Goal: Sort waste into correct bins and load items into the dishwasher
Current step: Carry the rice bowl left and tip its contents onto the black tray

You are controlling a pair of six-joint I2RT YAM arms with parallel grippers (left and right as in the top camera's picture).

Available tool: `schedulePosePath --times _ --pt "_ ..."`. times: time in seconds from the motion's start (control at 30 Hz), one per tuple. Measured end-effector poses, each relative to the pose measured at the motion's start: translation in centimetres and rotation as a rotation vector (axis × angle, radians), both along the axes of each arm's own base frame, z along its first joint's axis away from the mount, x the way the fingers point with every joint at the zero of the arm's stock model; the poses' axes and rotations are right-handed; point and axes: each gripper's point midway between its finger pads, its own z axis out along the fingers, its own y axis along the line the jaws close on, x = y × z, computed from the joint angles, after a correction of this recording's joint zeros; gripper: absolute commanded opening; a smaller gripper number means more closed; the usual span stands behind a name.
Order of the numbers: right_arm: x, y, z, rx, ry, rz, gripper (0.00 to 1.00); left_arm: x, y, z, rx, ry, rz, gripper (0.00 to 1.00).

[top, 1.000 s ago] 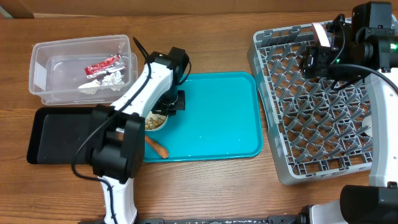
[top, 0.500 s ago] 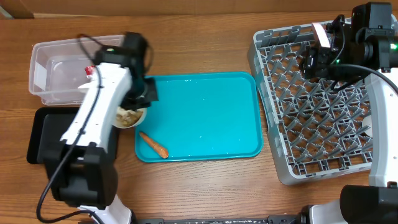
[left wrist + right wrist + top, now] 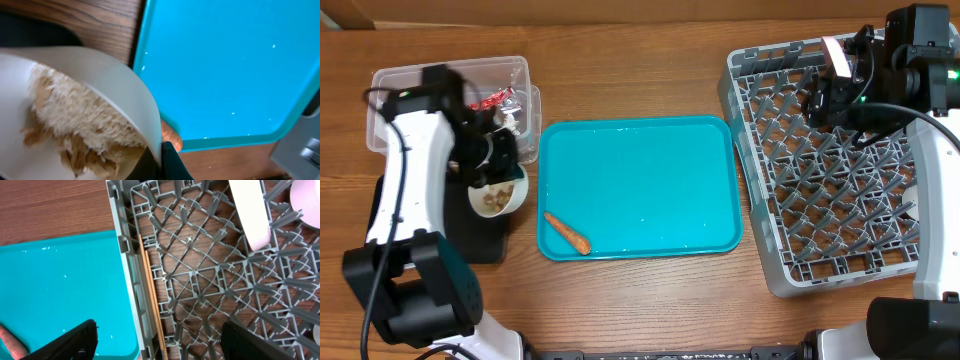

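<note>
Most of carrot (image 3: 172,138) out of sight behind small white bowl (image 3: 112,75).

Glossy teal tray (image 3: 650,170); matt grey plast. rack (image 3: 750,170)

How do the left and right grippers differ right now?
The left gripper is shut on the rim of the small white bowl; the right gripper is open and empty. The left is beside the clear tub; the right hangs over the dish rack. Both are clear of the teal tray.
</note>
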Motion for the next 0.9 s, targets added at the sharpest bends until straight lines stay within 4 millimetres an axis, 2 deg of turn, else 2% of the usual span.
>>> schedulePosePath --times 0.27,0.4,0.6,0.7,0.9 --pt "0.0 0.0 0.0 0.000 0.000 0.000 0.81 -0.3 3.3 -0.5 -0.204 -0.119 0.063 0.04" --pt "-0.1 0.0 0.0 0.000 0.003 0.000 0.81 -0.2 4.3 -0.9 -0.283 -0.194 0.093 0.04" --pt "-0.2 0.0 -0.1 0.001 0.010 0.000 0.81 -1.4 5.1 -1.5 -0.411 -0.269 0.139 0.04" --pt "-0.3 0.0 -0.1 0.001 0.012 0.000 0.81 -1.7 5.4 -0.9 -0.479 -0.328 0.151 0.04" --pt "-0.3 0.0 -0.1 0.001 0.013 0.000 0.81 -2.1 5.7 1.5 -0.584 -0.484 0.127 0.04"
